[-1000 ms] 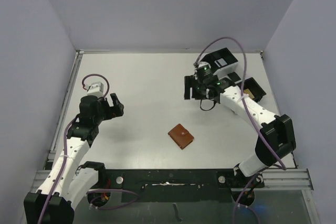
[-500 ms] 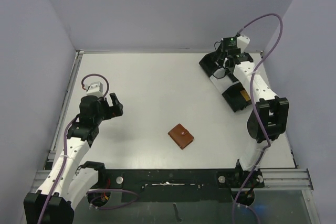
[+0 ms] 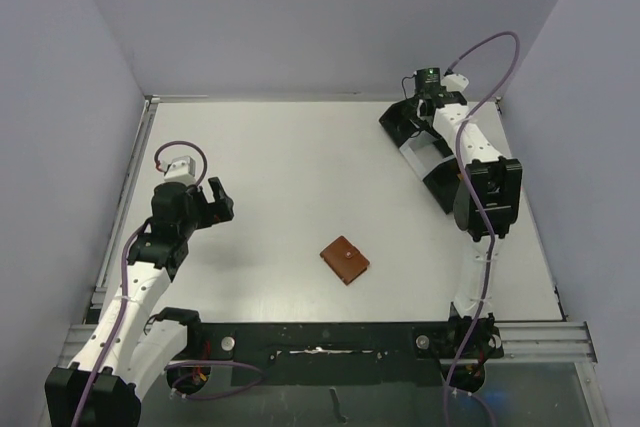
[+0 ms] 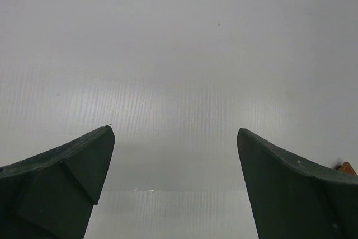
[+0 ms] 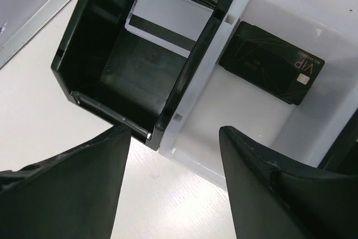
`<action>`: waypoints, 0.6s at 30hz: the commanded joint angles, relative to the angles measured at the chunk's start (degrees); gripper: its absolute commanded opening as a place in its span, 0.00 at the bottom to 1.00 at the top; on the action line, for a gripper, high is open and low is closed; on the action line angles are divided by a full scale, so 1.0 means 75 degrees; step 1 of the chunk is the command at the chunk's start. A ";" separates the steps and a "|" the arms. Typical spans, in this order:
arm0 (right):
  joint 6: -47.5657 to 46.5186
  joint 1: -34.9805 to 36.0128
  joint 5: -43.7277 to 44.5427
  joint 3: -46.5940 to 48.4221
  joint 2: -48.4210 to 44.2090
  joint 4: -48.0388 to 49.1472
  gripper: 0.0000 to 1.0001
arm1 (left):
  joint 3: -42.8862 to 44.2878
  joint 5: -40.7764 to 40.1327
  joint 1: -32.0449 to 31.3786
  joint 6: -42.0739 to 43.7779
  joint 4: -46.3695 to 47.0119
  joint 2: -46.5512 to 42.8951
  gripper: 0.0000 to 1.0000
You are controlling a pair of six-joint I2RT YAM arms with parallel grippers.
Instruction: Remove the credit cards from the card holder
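Hovering open and empty over the tray's [image 5: 193, 65] cards [image 5: 170, 18] at the table's [image 3: 280, 177] far right corner, the right end effector [image 5: 174, 132] likely checks the shut holder [image 3: 344, 260] next; left end effector [image 4: 174, 130] open too.

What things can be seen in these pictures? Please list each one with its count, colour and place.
card holder: one, brown, closed, lying near the middle of the table
tray: one, black and white, three compartments, far right part of the table
striped card: one, white with a black stripe, in the tray's black end compartment
VIP card: one, black, in the tray's white middle compartment
table: one, white, under everything
arms: two, white and black, bases at the near edge
left end effector: one, dark, open, over bare table
right end effector: one, dark, open, empty, over the tray
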 commanded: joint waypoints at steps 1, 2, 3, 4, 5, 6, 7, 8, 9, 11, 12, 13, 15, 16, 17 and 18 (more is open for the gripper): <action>0.0244 -0.0141 0.0010 0.0655 0.0311 -0.0178 0.64 | 0.0243 -0.0058 -0.0025 0.0075 0.0397 -0.0035 0.92; 0.0232 -0.0147 0.0041 0.0768 0.0398 -0.0250 0.64 | 0.0238 -0.0063 -0.0025 0.0080 0.0392 -0.0035 0.92; 0.0245 -0.0158 0.0082 0.0814 0.0458 -0.0273 0.64 | 0.0238 -0.0056 -0.0025 0.0089 0.0400 -0.0047 0.92; 0.0226 -0.0179 0.0072 0.0822 0.0510 -0.0251 0.63 | 0.0243 -0.0062 -0.0025 0.0092 0.0406 -0.0057 0.92; 0.0202 -0.0197 0.0025 0.0822 0.0547 -0.0218 0.61 | 0.0229 -0.0056 -0.0021 0.0092 0.0403 -0.0051 0.92; 0.0196 -0.0224 -0.0024 0.0823 0.0603 -0.0200 0.60 | 0.0227 -0.0053 -0.0014 0.0092 0.0403 -0.0049 0.92; 0.0193 -0.0240 -0.0054 0.0823 0.0654 -0.0210 0.60 | 0.0230 -0.0040 -0.0014 0.0092 0.0409 -0.0056 0.92; 0.0178 -0.0252 -0.0087 0.0823 0.0698 -0.0205 0.59 | 0.0228 -0.0034 -0.0013 0.0092 0.0404 -0.0041 0.92; 0.0172 -0.0262 -0.0113 0.0823 0.0738 -0.0202 0.59 | 0.0231 -0.0024 -0.0013 0.0092 0.0409 -0.0042 0.92; 0.0146 -0.0271 -0.0191 0.1069 0.0829 -0.0126 0.58 | 0.0229 -0.0007 -0.0013 0.0094 0.0416 -0.0031 0.92; 0.0112 -0.0276 -0.0261 0.1158 0.0902 -0.0155 0.57 | 0.0230 0.0011 -0.0012 0.0093 0.0416 -0.0029 0.92; 0.0063 -0.0277 -0.0322 0.1247 0.1007 -0.0175 0.57 | 0.0230 0.0025 -0.0013 0.0098 0.0421 -0.0019 0.92; 0.0043 -0.0281 -0.0356 0.1414 0.1149 -0.0235 0.57 | 0.0223 0.0037 -0.0013 0.0096 0.0415 -0.0019 0.92; 0.0034 -0.0277 -0.0391 0.1458 0.1201 -0.0232 0.57 | 0.0235 0.0031 -0.0013 0.0103 0.0415 -0.0021 0.92; 0.0011 -0.0277 -0.0444 0.1485 0.1244 -0.0215 0.56 | 0.0228 0.0035 -0.0013 0.0104 0.0415 -0.0014 0.92; 0.0008 -0.0277 -0.0483 0.1521 0.1291 -0.0228 0.56 | 0.0233 0.0030 -0.0008 0.0104 0.0418 -0.0015 0.92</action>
